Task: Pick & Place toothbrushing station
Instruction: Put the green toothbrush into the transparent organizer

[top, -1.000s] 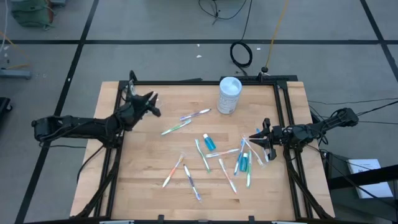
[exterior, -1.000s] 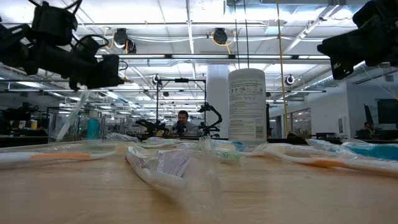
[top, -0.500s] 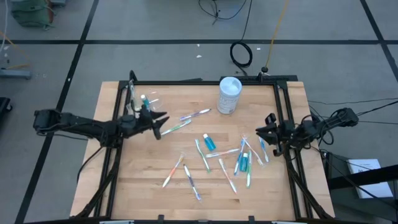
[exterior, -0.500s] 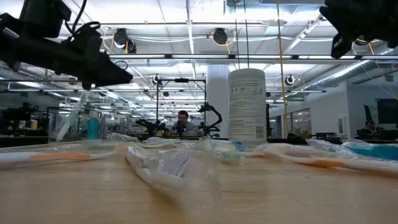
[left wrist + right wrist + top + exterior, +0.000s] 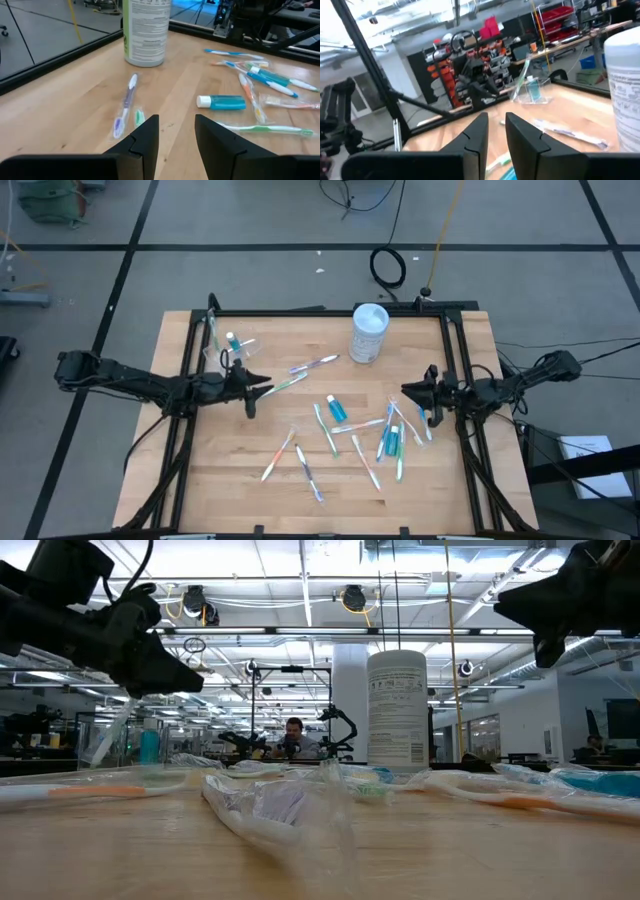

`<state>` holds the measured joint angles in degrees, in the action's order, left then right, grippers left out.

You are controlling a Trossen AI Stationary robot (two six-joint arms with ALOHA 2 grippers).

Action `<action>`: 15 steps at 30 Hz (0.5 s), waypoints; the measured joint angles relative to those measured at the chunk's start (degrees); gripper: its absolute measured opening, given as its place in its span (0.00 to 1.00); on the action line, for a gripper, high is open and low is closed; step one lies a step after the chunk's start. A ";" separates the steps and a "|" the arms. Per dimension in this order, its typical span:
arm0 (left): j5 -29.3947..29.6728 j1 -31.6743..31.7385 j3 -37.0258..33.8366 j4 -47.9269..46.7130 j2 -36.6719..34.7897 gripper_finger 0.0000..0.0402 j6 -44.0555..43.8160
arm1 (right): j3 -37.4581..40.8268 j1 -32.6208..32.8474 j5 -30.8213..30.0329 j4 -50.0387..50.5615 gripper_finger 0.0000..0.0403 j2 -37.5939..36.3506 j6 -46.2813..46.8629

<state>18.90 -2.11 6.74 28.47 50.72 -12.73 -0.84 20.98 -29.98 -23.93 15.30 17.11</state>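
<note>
The left gripper [image 5: 258, 388] has been swung off the cup [image 5: 222, 350] near the table's [image 5: 250, 500] left edge toward the loose toothbrushes [image 5: 285, 384], fingers apart and empty, so another pickup looks next.

A wooden table [image 5: 250, 500] stands on a grey floor [image 5: 250, 215] crossed by dark lines. A coiled cable [image 5: 388, 266] lies beyond the tabletop's far edge. Ceiling lights [image 5: 350, 598] hang over a workshop where a person [image 5: 293, 735] sits.

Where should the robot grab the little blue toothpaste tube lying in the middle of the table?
Probably across the middle of the small blue toothpaste tube, coming straight down from above. It lies flat on the wooden table with bare wood along both long sides. Its white cap end is narrower and could slip.
</note>
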 joint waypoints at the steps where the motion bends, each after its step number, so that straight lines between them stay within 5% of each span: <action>1: 0.00 -0.02 0.00 -0.03 0.00 0.33 0.00 | 0.00 -0.04 -0.24 -0.62 0.15 0.56 -0.15; 12: 0.63 -0.02 0.00 0.02 0.00 0.33 0.57 | -0.01 -4.46 -1.22 -11.97 0.20 11.11 0.34; 15: 0.66 -0.02 0.00 0.07 0.00 0.33 0.57 | -0.37 -5.21 2.41 -20.02 0.24 15.96 -0.81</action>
<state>19.55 -2.13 6.74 28.53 50.72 -12.16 -1.22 15.77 -27.56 -43.96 31.26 16.30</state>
